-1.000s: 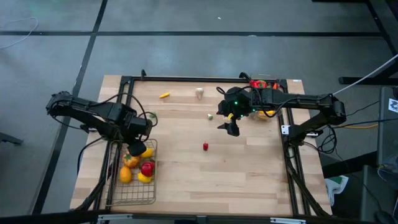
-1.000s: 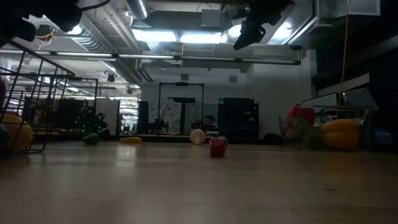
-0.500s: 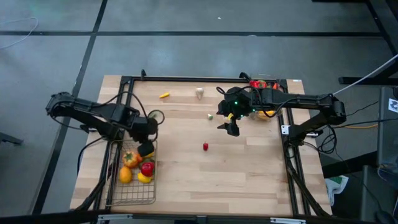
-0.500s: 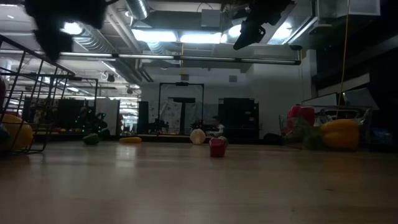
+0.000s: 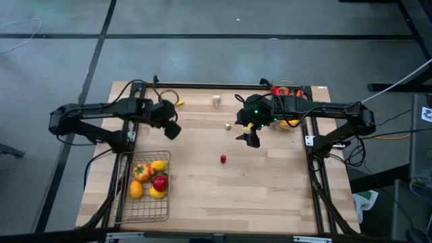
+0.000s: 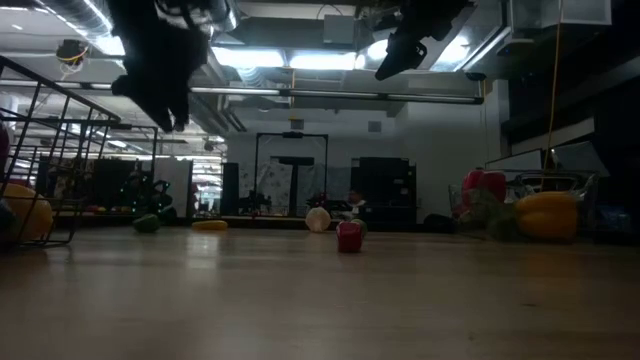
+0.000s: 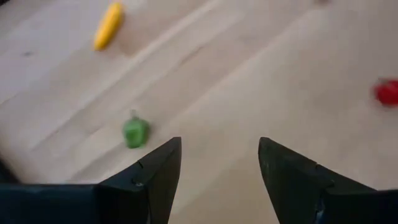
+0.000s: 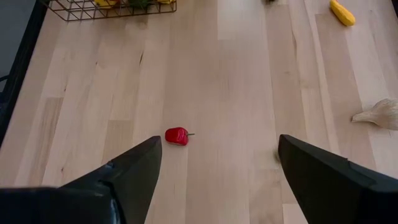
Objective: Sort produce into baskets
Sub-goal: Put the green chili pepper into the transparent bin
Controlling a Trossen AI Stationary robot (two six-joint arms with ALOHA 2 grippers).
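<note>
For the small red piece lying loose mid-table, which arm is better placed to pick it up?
Right. The right gripper hangs open close beside the red piece, which sits between its fingers in its wrist view. The left gripper, also open, is farther off by the table's far left, near a small green piece.

Both tools [image 5: 172, 130] [image 5: 251, 140] aloft — open, empty

We find no text, label, brand, number or sign that we can read in any view.
</note>
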